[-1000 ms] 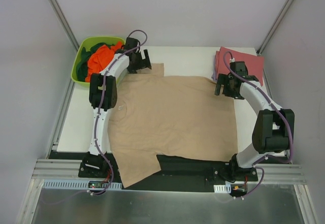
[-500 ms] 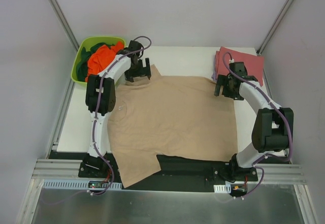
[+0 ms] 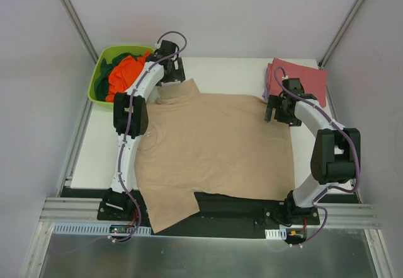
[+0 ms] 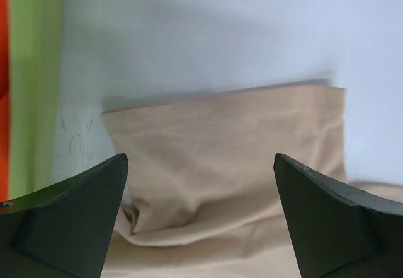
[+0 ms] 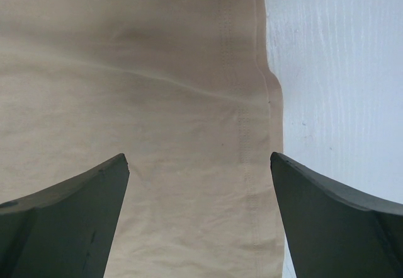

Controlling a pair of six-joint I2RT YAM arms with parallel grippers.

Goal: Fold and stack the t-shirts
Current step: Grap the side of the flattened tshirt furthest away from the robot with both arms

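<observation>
Well, the tan t-shirt [image 3: 214,145] lay spread flat across the middle of the white table [image 3: 233,70], with one sleeve draped off the near edge over the black base plate [image 3: 233,205]. Up at the far left, its other sleeve was doubled over on itself, and the left gripper [image 3: 169,71] hung right above it, jaws wide apart with nothing caught in them. The wrist view showed that folded sleeve lying on the table between the two dark fingers [image 4: 69,227].

Over on the other side, the right gripper [image 3: 281,106] stood above the shirt's far-right corner, jaws just as wide and holding nothing. Its camera looked down on the stitched hem beside bare tabletop.

Behind it, in the far-right corner, a dusty red t-shirt [image 3: 305,79] sat folded on a lavender t-shirt [image 3: 267,84]. The lime-green tub [image 3: 126,48], at the table's far-left corner, held a bright orange t-shirt [image 3: 123,73] and a dark green t-shirt [image 3: 104,89], bunched together.
</observation>
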